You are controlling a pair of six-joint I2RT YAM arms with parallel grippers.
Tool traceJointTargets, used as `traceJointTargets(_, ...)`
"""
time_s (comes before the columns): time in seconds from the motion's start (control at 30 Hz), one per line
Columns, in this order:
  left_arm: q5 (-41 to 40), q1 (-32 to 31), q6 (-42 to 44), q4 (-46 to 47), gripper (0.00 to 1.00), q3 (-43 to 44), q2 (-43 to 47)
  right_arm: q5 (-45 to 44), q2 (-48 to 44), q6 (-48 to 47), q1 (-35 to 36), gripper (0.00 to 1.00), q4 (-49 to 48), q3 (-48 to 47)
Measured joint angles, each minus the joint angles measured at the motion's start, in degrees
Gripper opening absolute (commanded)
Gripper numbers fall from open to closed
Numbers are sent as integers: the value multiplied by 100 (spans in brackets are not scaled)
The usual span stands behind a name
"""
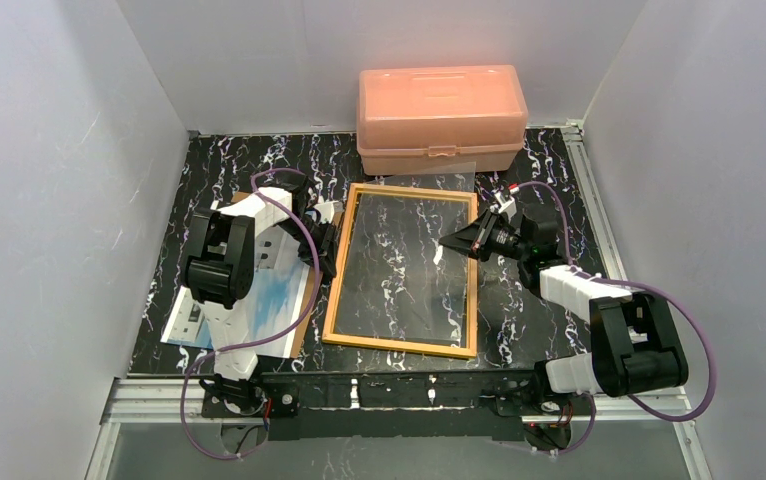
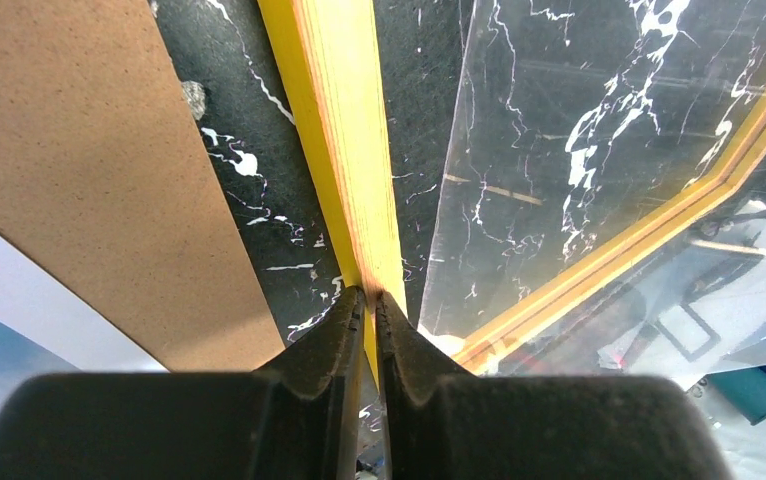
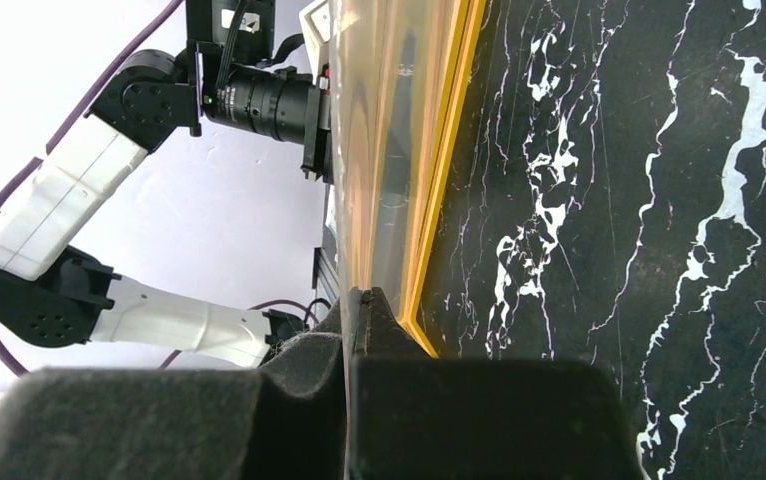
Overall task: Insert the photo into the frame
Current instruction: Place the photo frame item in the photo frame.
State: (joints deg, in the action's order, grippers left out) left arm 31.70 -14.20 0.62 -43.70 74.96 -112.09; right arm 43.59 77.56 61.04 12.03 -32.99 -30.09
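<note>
White walls (image 1: pixel 49 150), black marbled tabletop (image 1: pixel 524 325), frame (image 1: pixel 400 346), pink box (image 1: pixel 441 115) behind.

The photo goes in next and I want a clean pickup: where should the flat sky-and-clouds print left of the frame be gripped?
Grip the flat blue-sky photo print at its near-left corner, coming in low from the left. It lies flat on the brown fibreboard backing, so only an edge gives the jaws purchase, and that corner seems to overhang the board.
</note>
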Motion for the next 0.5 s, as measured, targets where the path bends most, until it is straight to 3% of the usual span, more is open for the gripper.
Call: traceJointTargets(0.5,11,9,24,-26,5,0,-2,13,568,-498,-2,1,221,-240)
